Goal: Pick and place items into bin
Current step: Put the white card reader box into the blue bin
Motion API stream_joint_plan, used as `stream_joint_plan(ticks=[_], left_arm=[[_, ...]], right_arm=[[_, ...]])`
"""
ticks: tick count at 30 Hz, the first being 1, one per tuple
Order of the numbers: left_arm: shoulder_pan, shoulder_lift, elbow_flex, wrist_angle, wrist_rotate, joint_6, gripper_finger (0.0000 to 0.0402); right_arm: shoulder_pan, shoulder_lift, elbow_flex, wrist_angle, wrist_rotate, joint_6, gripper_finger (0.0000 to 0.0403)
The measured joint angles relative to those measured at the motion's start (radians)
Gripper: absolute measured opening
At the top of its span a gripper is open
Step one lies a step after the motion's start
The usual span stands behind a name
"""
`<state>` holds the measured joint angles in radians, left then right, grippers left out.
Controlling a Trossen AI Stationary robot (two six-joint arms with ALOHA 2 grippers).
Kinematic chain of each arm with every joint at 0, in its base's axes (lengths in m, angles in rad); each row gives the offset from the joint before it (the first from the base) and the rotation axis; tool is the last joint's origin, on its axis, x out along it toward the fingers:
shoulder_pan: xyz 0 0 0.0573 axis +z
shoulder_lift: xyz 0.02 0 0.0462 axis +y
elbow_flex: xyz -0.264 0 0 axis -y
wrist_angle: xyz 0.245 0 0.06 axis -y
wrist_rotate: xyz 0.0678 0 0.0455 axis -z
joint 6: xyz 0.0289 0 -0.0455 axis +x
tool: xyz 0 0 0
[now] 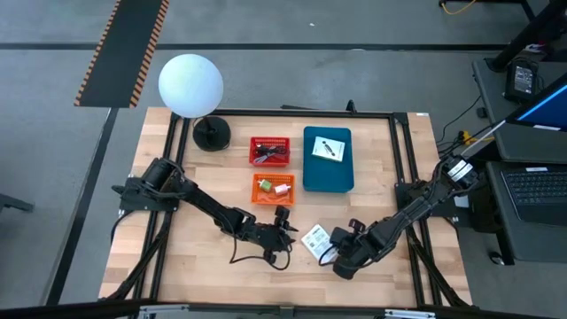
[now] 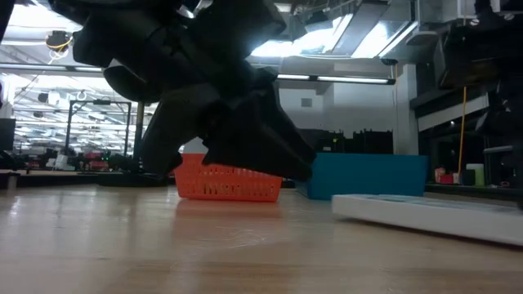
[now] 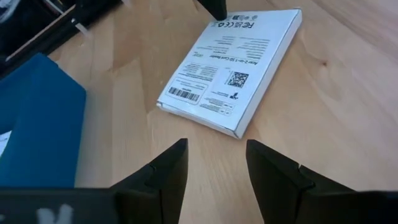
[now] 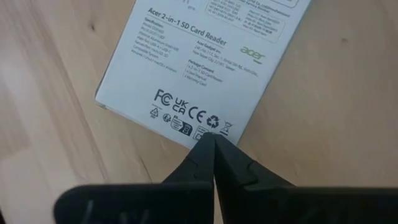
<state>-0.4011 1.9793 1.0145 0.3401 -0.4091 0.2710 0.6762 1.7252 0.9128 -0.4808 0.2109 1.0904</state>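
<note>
A white printed packet [image 1: 315, 237] lies flat on the wooden table [image 1: 177, 266], near its front edge. The right gripper [image 1: 330, 252], at the packet's 4 o'clock, has its fingers pressed shut with the tips touching the packet's edge. The left gripper [image 1: 288, 232] at its 9 o'clock stands open and empty. At 12 o'clock sits the blue bin [image 1: 328, 164] holding another white packet [image 1: 328, 148].

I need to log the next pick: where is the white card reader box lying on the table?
In the high view the white card reader box lies flat on the wooden table, near its front edge, between the open left gripper and the shut right gripper, whose tips touch its edge.
</note>
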Motion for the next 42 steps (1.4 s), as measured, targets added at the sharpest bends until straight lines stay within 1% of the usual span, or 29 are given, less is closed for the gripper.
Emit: stream_joint_plan(ticks=[2, 5, 8, 18, 42], left_arm=[[-0.003, 0.0, 0.0, 0.0, -0.001, 0.012, 0.0159], [-0.004, 0.0, 0.0, -0.001, -0.002, 0.014, 0.0161], [-0.004, 0.0, 0.0, -0.001, -0.002, 0.014, 0.0161], [-0.003, 0.0, 0.0, -0.002, -0.009, 0.011, 0.0161], [-0.003, 0.0, 0.0, -0.003, -0.009, 0.003, 0.0157]], right_arm=[[-0.005, -0.005, 0.0, 0.0, 0.005, -0.006, 0.0], [-0.005, -0.024, 0.003, -0.013, 0.057, -0.003, 0.0], [-0.007, -0.057, 0.014, -0.047, 0.08, -0.003, 0.0], [-0.006, -0.082, 0.021, -0.117, 0.072, 0.006, 0.0], [-0.003, -0.054, -0.006, -0.067, 0.084, 0.028, 0.0]])
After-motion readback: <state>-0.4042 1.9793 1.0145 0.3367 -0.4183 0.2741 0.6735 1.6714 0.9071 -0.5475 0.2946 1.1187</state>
